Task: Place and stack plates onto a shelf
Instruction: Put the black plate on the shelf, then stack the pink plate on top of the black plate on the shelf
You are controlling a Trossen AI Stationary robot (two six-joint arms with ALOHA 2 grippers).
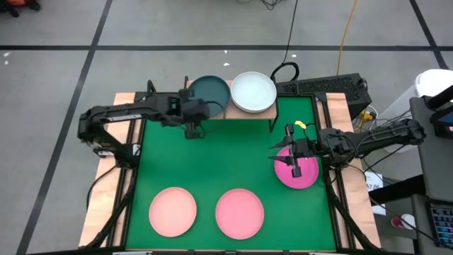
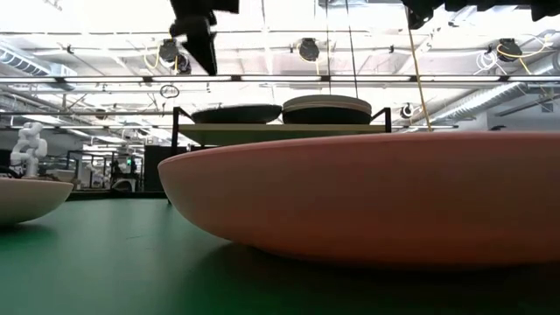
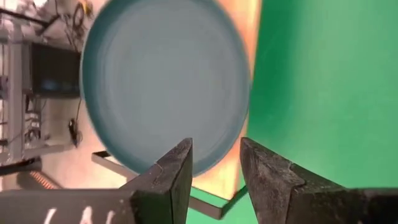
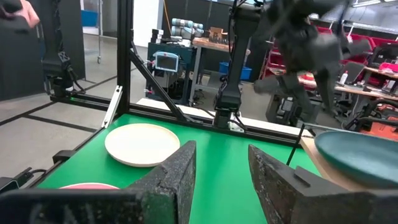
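So the left gripper (image 1: 196,130) hangs just off the front edge of the small light-wood shelf with black metal legs (image 1: 244,113), jaws apart and empty, probably because the round dark teal plate (image 1: 210,91) now sits on the board beside the pale mint-white plate (image 1: 253,91). The right gripper (image 1: 293,160), jaws also spread with nothing between them, hovers over the glossy magenta plate (image 1: 303,173) on the green mat (image 1: 212,163), holding still and pointing nearly level. Two light pink plates (image 1: 172,211) wait near the front.

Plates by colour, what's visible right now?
dark teal plate: 1
white plate: 1, possibly a stack
pink plates: 2
magenta plate: 1
Total: 5 visible
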